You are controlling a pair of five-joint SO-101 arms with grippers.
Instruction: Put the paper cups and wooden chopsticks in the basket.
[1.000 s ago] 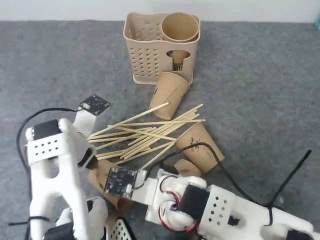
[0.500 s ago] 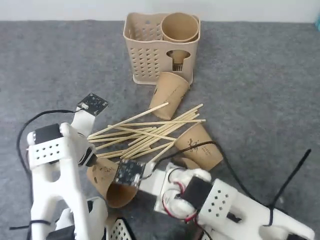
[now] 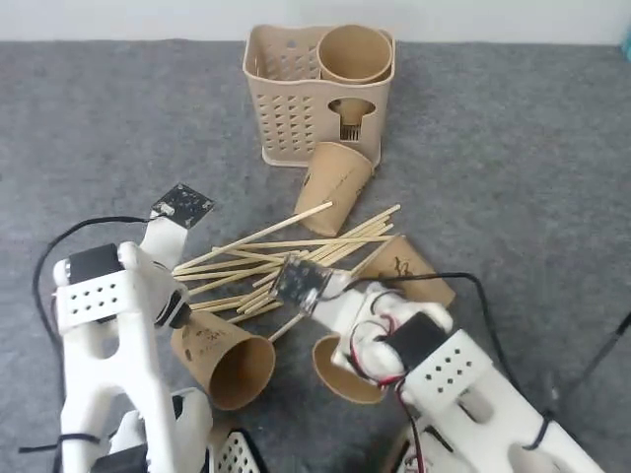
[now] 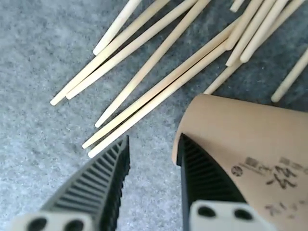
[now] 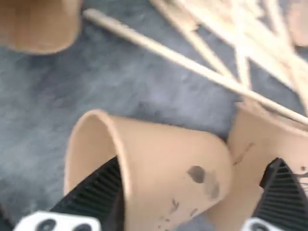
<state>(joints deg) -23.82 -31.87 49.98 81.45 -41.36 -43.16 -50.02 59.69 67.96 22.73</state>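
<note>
Right gripper point(image 5: 195, 168) is open, jaws either side of a paper cup point(image 5: 154, 159) lying on its side; cup axis runs roughly jaw to jaw. Basket point(image 3: 286, 118) stands at 12 o'clock, well apart.

— Where's the left arm point(image 3: 99, 291)?
— At the near edge, standing upright, with the left gripper point(image 4: 153, 144) aimed down, jaws parted.
— The right arm point(image 3: 444, 370)?
— Beside it, angled inward — right gripper point(image 5: 195, 168) spread wide.
</note>
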